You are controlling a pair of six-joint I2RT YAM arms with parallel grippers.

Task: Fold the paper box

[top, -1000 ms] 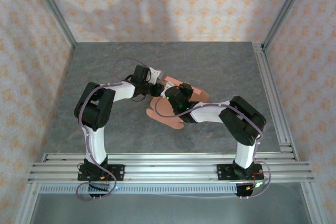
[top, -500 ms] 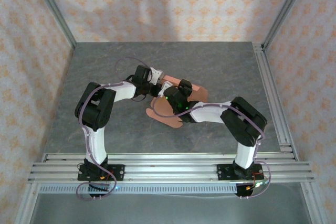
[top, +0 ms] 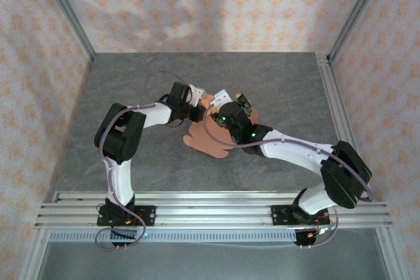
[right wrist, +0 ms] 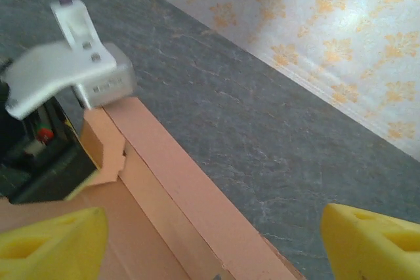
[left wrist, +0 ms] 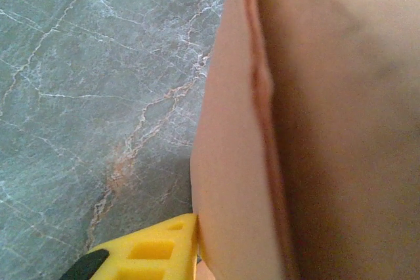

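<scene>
Opened wide within the last second, the right gripper point(right wrist: 210, 227) has also shifted toward the far side, and its arm's elbow has swung out to the near right. The paper box point(top: 205, 140), a salmon-pink card sheet with rounded flaps, has kept its place at the middle of the surface point(top: 131, 96).

Most of the sheet lies flat. One long panel along its far edge stands upright, with a notched tab at its left end, as the right wrist view shows.

The left gripper point(top: 197, 108) reaches in from the left and meets that far edge. Its jaws are pinching the card: in the left wrist view one yellow pad point(left wrist: 151, 250) presses flat against the pink panel, and the other pad is hidden behind it.

The right gripper hangs just right of the left one, over the sheet's far part. Its jaws are spread, with a yellow fingertip point(right wrist: 56, 240) on either side of the raised panel, and whether either tip touches the card cannot be told.

Beyond the two arms the grey marbled surface runs to orange-patterned walls point(top: 216, 4). Aluminium rails point(top: 210, 202) cross the near edge.
</scene>
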